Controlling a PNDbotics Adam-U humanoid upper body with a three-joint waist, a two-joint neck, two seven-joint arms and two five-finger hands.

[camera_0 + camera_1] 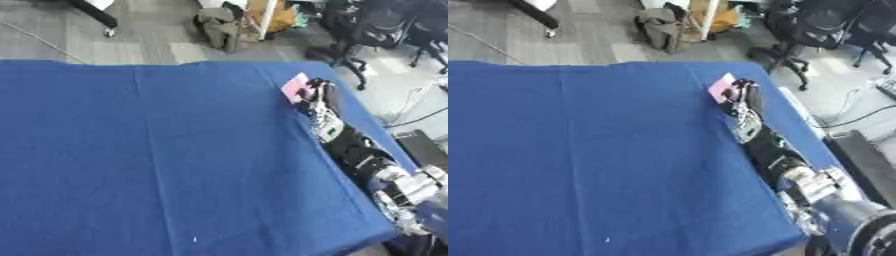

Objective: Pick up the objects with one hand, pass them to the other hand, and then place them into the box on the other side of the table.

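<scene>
A small pink flat object (296, 87) sits near the far right edge of the blue table (157, 150). My right hand (313, 95) reaches along that edge, and its fingers curl round the pink object. The black and silver right arm (367, 160) runs back to the lower right corner. My left hand shows in neither view. No box is in view.
Beyond the table's far edge lies grey floor with black office chairs (376, 25) at the upper right and a bag (219, 25) by a table leg. Cables trail on the floor to the right of the table.
</scene>
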